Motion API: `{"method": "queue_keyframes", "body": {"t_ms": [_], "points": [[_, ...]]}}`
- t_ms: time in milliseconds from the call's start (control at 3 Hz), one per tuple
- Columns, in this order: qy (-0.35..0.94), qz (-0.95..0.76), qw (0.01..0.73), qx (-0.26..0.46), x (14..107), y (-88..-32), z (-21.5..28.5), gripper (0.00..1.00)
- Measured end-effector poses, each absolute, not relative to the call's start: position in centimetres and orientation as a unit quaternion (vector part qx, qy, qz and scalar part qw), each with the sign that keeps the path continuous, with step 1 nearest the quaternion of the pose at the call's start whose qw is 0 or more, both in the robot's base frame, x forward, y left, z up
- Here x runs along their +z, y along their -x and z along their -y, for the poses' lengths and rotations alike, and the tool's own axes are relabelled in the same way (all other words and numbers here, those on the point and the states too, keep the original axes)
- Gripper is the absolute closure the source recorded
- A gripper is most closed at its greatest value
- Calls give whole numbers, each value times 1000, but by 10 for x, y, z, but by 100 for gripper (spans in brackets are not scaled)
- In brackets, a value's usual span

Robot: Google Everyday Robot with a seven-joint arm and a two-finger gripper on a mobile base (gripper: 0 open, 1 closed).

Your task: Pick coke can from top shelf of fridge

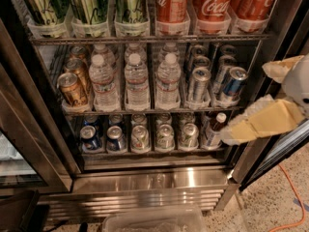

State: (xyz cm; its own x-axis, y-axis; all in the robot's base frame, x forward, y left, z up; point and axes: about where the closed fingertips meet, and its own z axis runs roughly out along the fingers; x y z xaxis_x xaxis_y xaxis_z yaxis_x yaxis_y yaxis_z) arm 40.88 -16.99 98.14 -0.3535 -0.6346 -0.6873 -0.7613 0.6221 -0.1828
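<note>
You see the fridge from the front, its stainless frame bright at the bottom and its interior dark. The coke can stands on the top shelf, in the right half, at the middle of three red cans set side by side. Each of them sits in a clear lane tray whose low front lip covers the base of the can. To their left on the same shelf stand three green cans.

The rack below carries gold cans on the left, water bottles in the middle and slim silver-blue cans on the right. The lowest rack holds a row of small cans seen from above, with a white-capped bottle at its right end. A clear plastic bin sits on the floor before the fridge, and an orange cable runs over the floor at lower right.

The coke can is red, with white Coca-Cola script turned toward you. It stands upright, long axis vertical, and its top is cut off by the upper edge of the view.

Your gripper hangs at the right, level with the two lower racks and well below the coke can. Its pale fingers stand wide apart and hold nothing.
</note>
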Motion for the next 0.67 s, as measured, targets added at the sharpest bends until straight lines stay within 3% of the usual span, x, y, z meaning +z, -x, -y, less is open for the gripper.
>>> {"method": "queue_keyframes", "body": {"t_ms": [667], "points": [[323, -784, 525, 71, 1028, -470, 171, 0]]}}
